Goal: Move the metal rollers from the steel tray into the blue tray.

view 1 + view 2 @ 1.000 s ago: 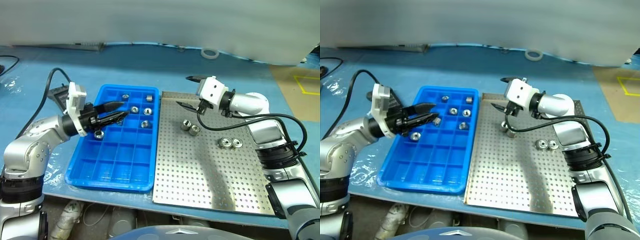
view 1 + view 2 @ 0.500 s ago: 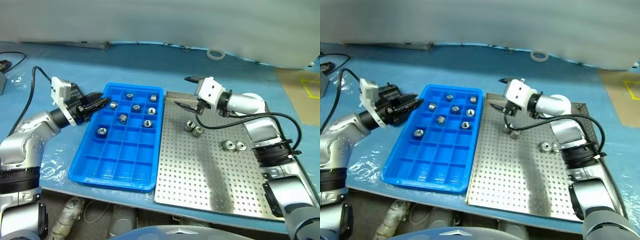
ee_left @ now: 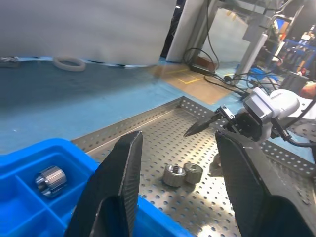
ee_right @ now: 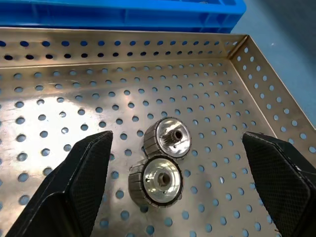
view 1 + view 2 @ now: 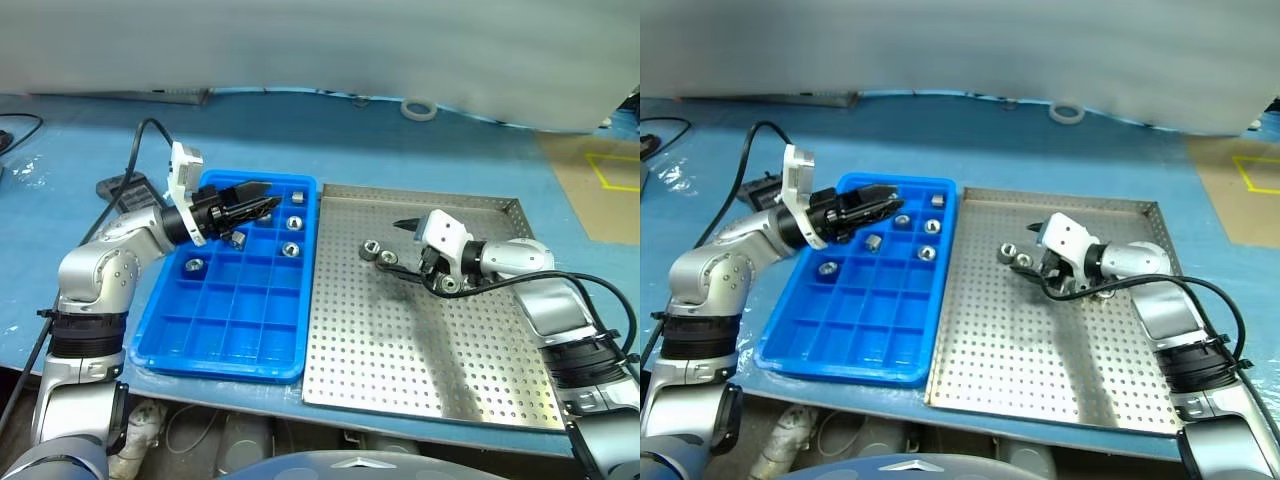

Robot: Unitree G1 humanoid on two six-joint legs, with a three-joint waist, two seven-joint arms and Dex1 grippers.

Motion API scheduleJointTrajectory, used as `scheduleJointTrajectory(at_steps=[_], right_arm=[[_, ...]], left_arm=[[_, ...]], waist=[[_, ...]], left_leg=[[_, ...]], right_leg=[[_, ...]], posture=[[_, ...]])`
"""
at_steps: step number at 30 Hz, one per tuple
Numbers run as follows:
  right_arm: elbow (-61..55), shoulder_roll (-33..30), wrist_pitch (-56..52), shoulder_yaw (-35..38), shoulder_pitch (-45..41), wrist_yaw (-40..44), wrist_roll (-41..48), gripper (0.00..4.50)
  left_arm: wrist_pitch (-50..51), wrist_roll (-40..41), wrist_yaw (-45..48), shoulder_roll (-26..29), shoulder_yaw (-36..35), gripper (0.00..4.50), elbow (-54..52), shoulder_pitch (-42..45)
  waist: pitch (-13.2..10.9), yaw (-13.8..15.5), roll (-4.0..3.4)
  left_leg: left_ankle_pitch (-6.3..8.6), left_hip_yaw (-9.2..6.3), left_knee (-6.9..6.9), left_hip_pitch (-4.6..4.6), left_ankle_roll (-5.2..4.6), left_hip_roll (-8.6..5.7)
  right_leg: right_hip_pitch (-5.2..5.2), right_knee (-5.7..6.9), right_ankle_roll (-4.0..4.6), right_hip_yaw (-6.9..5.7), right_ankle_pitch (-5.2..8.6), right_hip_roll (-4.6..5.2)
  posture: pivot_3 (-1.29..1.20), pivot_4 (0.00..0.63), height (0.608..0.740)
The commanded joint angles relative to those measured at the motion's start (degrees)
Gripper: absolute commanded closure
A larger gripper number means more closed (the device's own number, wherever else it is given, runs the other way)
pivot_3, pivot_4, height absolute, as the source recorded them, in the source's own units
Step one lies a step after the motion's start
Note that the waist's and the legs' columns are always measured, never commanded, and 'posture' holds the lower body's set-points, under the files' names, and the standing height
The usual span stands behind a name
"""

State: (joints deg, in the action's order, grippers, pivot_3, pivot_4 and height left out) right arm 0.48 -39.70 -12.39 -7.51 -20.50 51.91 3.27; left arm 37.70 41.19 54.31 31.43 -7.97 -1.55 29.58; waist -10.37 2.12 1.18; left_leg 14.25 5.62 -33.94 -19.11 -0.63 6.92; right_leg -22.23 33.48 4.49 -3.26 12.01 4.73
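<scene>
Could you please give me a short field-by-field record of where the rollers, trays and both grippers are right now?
steel tray: right of the blue tray, edges side by side
rollers on steel tray: a touching pair lying between the right gripper's open fingers, another pair farther from the blue tray
rollers in blue tray: several, in the far compartments, e.g. one
left gripper: open, empty, above the blue tray's far end
right gripper: open, low over the steel tray

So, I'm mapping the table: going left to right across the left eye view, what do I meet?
Left gripper → blue tray → steel tray → right gripper.
</scene>
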Motion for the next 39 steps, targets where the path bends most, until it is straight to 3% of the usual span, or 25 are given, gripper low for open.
scheduleJointTrajectory(at_steps=[1, 14, 17, 23, 24, 35, 39], right_arm=[[2.2, 1.4, 1.0, 0.7, -1.5, -1.0, 0.3, 0.05], [14.8, 7.1, 1.3, -0.3, -0.1, -2.8, -0.3, 0.05], [15.9, 7.8, 1.6, 0.9, -0.2, -3.0, 0.8, 0.66], [14.1, 7.2, 2.2, 0.9, 0.4, -1.7, 1.4, 2.63], [13.7, 7.0, 2.5, 0.9, 0.4, -1.4, 1.5, 2.7], [4.2, 4.6, 9.4, -1.5, -4.4, -3.6, -5.5, 2.7], [-2.9, 5.2, 10.4, -1.5, -8.3, -4.2, -6.3, 2.7]], left_arm=[[-1.2, -0.2, 0.8, -0.2, 0.0, 2.07, 0.0, 1.2], [-1.7, -0.7, -0.6, -1.9, 0.3, 2.07, -0.7, -0.5], [-1.9, -1.0, -0.7, -2.1, 0.2, 2.07, -0.7, -0.5], [-1.8, -0.9, -0.7, -2.5, 0.5, 2.07, -0.7, -0.6], [-1.7, -0.7, -0.7, -2.5, 0.6, 2.07, -0.6, -0.6], [4.6, 1.2, 1.2, -3.7, 5.7, 2.07, -3.5, -1.0], [3.6, 0.5, -0.3, -8.7, 6.0, 2.07, 3.4, 2.6]], waist=[[0.0, 0.0, 0.0], [0.0, 0.1, 0.0], [0.0, 0.1, 0.0], [0.0, 0.1, 0.0], [0.0, 0.2, 0.0], [0.0, 0.1, -0.02], [0.0, 0.1, -0.06]], left_leg=[[-0.01, 0.0, 0.0, -0.02, 0.02, 0.01], [0.08, 0.02, -0.06, -0.03, -0.13, 0.01], [0.09, 0.02, -0.06, 0.07, -0.12, 0.03], [0.06, 0.02, -0.06, 0.04, -0.1, 0.04], [0.06, 0.01, -0.06, 0.03, -0.1, 0.04], [0.0, 0.03, -0.02, -0.12, -0.01, 0.04], [0.01, 0.03, 0.04, -0.14, -0.04, 0.05]], right_leg=[[-0.06, -0.01, 0.0, 0.0, 0.0, -0.01], [0.09, -0.12, 0.03, 0.0, -0.01, 0.01], [0.16, -0.11, 0.03, 0.0, -0.01, 0.0], [0.18, -0.1, 0.03, 0.0, -0.01, 0.0], [0.18, -0.1, 0.03, 0.0, -0.01, 0.0], [-0.15, -0.12, 0.03, 0.0, -0.01, 0.0], [-0.18, -0.12, 0.03, 0.0, -0.01, -0.01]], posture=[[-0.05, 0.15, 0.74], [-0.04, 0.15, 0.74], [-0.03, 0.15, 0.74], [-0.04, 0.15, 0.74], [-0.04, 0.15, 0.74], [-0.05, 0.15, 0.74], [-0.06, 0.15, 0.74]])
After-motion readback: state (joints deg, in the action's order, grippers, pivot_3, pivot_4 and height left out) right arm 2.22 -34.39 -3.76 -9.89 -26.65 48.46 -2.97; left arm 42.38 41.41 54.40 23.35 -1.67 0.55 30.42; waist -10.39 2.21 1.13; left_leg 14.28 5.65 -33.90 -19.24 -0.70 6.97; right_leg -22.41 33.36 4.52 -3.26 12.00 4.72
